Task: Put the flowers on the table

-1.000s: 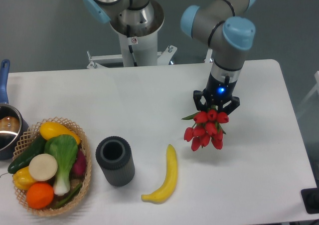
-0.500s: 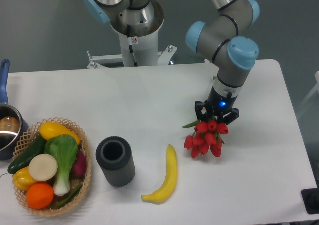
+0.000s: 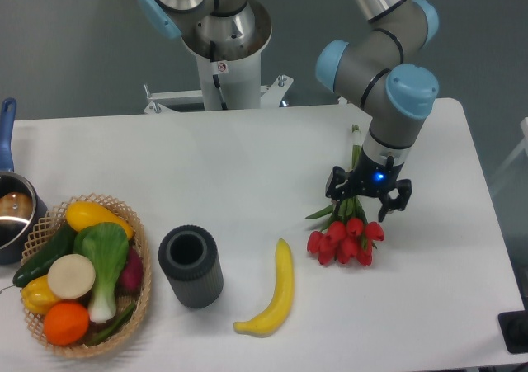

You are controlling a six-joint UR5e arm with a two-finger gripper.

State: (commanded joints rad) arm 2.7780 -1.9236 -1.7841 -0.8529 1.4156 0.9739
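The flowers [image 3: 342, 242] are a bunch of red tulip buds with green leaves. They lie on the white table [image 3: 247, 166] at the right of its middle, buds toward the front edge. The green stem ends [image 3: 355, 138] stick out behind the arm. My gripper [image 3: 369, 200] stands low over the bunch, just behind the buds, with the stems running between its fingers. The black fingers [image 3: 402, 197] are spread apart on either side of the stems and are not pressing on them.
A yellow banana [image 3: 275, 291] lies left of the flowers. A dark grey cylinder cup [image 3: 190, 266] stands further left. A wicker basket of vegetables and fruit [image 3: 81, 271] and a pot [image 3: 11, 211] are at the left edge. The robot base [image 3: 219, 34] is at the back.
The gripper moved down and slightly right with the flowers. The bunch tilted and now lies on the table, stem ends showing behind the arm. The fingers have spread wider.
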